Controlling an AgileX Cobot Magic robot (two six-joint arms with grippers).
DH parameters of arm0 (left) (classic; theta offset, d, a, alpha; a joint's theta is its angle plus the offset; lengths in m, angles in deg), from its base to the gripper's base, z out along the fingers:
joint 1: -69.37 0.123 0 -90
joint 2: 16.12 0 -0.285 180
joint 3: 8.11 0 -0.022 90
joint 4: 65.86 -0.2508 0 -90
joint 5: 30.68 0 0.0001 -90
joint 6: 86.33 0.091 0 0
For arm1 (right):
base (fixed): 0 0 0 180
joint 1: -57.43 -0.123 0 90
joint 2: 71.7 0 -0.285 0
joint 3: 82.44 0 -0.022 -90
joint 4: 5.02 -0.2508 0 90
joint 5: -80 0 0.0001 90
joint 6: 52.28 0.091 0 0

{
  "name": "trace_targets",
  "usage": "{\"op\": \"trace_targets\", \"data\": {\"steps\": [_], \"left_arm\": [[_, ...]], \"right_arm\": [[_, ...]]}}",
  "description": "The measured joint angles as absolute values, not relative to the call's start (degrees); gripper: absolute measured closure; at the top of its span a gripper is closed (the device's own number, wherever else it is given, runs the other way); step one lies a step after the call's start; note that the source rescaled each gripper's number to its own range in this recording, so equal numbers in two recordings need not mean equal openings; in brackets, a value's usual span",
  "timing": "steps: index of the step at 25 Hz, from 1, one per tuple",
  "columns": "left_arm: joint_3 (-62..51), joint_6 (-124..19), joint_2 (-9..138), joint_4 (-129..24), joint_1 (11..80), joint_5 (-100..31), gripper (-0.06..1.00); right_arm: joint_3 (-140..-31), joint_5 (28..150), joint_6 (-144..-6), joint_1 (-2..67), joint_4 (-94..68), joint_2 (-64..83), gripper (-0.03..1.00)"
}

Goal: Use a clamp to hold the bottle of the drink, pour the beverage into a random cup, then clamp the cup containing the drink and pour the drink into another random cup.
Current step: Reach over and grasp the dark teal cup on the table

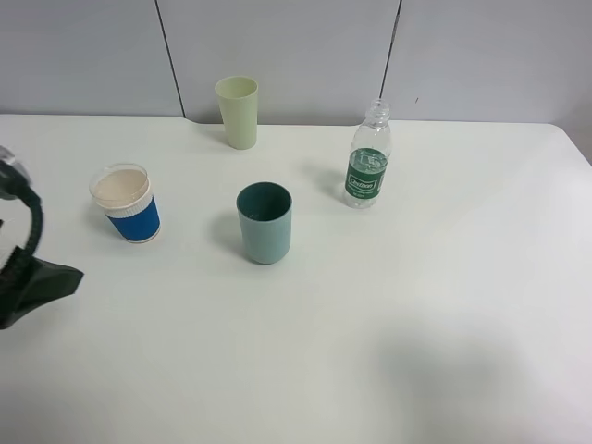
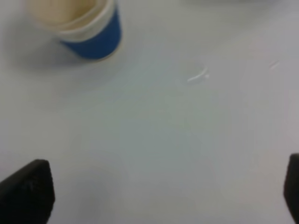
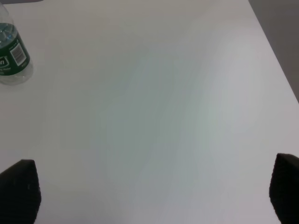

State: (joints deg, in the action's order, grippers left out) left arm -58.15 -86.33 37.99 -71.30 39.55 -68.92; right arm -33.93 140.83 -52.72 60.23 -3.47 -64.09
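Both my clamps are off the goods right now. My left gripper (image 2: 159, 189) has its jaws spread wide with only bare white table (image 1: 416, 305) between the dark fingertips (image 2: 25, 191), gripping nothing. My right gripper (image 3: 152, 189) is the same, jaws fully apart over empty tabletop and nothing held.

The water bottle (image 1: 368, 162) stands upright on the right-hand side of the group, toward the far part of the table, green label facing me. From the right wrist camera I catch its lower half (image 3: 11, 56), well apart from my right fingertips (image 3: 18, 191).

The teal-green tumbler (image 1: 265, 222) sits upright in the middle, nearer than the bottle and to its left, the two well apart. I cannot tell whether anything is in it; the inside just looks dark.

The blue-sleeved paper cup (image 1: 127, 203) stands upright over on the left, and my left wrist camera shows it (image 2: 81, 28) ahead of the open jaws, not touching them. My left arm (image 1: 23, 268) pokes in at the left edge, near that cup.

The pale yellow-green tumbler (image 1: 238, 111) stands upright at the far side, close to the wall (image 1: 277, 46).
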Motion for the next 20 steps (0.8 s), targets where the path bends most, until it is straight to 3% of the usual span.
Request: {"op": "trace_targets", "data": {"steps": [7, 20], "left_arm": [[-60.71, -87.4, 51.15, -67.99, 36.21, -54.51, -0.06], [-60.71, -87.4, 66.9, -64.99, 35.91, -36.01, -0.06]], "right_arm": [[-33.93, 140.83, -52.72, 60.23, -3.47, -64.09, -0.03], [-33.93, 140.83, -52.72, 60.23, -3.47, -64.09, -0.03]]}}
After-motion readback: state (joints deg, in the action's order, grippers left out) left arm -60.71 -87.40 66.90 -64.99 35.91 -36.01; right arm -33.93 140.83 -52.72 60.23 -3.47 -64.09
